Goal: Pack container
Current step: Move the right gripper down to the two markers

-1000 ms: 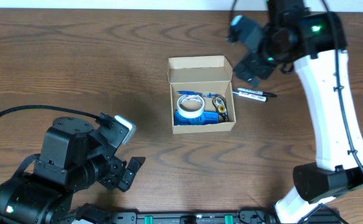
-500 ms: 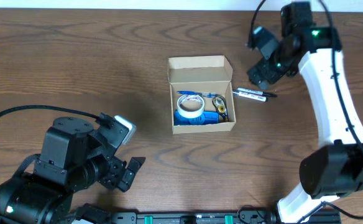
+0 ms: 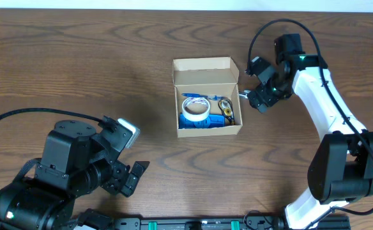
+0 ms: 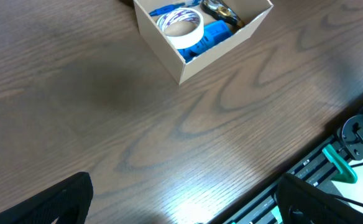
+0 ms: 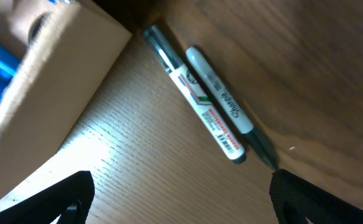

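The container, a tan cardboard box (image 3: 208, 77), stands at mid-table with its flap lid open toward the back. Inside lie a white tape roll (image 3: 195, 108), blue items and a small metal piece (image 3: 225, 108). It also shows in the left wrist view (image 4: 169, 53). Two marker pens (image 5: 212, 109) lie side by side on the table just right of the box wall (image 5: 51, 106). My right gripper (image 3: 258, 99) is open and empty, low over the pens (image 5: 181, 199), hiding them from overhead. My left gripper (image 3: 133, 177) is open and empty near the front left (image 4: 181, 202).
A black rail with a green clip (image 4: 340, 167) runs along the table's front edge. The left arm's black cable (image 3: 20, 115) loops over the left side. The right arm's white link (image 3: 324, 112) stretches from the front right toward the box.
My right gripper has moved down and toward the table's front and dropped over the pens, which now are covered from overhead. The left arm has not moved.
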Controlling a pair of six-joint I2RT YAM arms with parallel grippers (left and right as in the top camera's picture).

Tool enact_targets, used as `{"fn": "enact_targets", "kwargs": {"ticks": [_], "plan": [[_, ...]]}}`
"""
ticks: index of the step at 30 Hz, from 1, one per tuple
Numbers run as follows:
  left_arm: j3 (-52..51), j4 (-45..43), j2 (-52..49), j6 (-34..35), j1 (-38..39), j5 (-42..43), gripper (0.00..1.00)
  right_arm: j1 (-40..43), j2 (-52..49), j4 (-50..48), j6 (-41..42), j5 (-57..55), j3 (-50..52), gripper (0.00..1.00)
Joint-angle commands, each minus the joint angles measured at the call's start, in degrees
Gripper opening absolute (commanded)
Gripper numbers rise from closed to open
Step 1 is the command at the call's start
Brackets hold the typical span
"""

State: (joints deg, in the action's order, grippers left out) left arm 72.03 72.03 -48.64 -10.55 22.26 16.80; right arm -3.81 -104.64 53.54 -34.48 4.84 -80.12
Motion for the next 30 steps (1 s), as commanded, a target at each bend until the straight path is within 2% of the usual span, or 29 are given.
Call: {"fn": "enact_targets", "kwargs": {"ticks": [1,7,20,25,30], "plan": [[0.46,0.17,0.02,-0.39,-0.13,0.76,0.95,0.2,-0.5,-1.49,1.66,-0.35,1.66,0.93],[0.46,0.17,0.02,-0.39,-0.13,0.76,0.95,0.2,-0.5,-5.44,2.32,-0.35,4.04,0.88],[0.46,0.17,0.02,-0.37,-0.13,0.76,0.95,0.22,-0.5,-19.32,2.25,-2.16,11.54,0.89],[0.46,0.17,0.02,-0.39,-0.13,0.76,0.95,0.24,-0.5,-26.03,2.27,-4.24,14.86,0.94],[0.46,0.17,0.02,-0.39,-0.13,0.76,0.95,0.31,-0.5,-27.78,2.34,-4.2,16.85,0.92]]}}
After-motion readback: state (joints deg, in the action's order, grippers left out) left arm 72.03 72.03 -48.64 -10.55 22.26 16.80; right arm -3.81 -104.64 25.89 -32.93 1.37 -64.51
